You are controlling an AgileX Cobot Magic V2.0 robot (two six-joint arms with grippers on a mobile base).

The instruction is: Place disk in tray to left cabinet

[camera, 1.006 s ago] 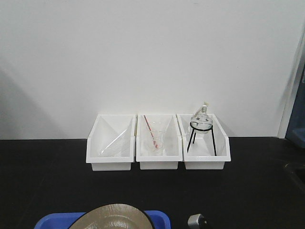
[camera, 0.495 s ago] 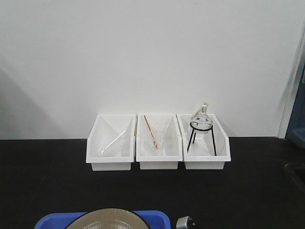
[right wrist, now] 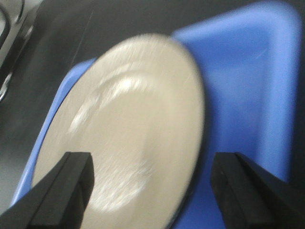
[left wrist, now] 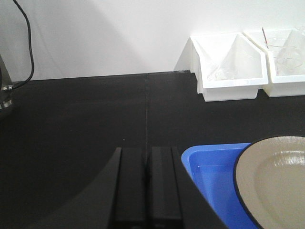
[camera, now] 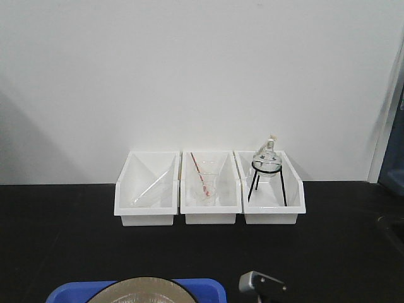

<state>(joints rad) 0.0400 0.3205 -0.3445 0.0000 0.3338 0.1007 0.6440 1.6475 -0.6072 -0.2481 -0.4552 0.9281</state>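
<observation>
Half done: disk already sits in the blue tray, cabinet run not yet done.
Right gripper hangs over the disk, jaws wide apart, holding nothing; left gripper is closed and empty beside the tray above the worktop. No cabinet visible.

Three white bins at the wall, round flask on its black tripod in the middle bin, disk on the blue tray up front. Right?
One slip: the round flask on its black tripod stands in the rightmost bin, not the middle bin, as the front-facing view shows. The rest is right, including the disk on the blue tray up front.
</observation>
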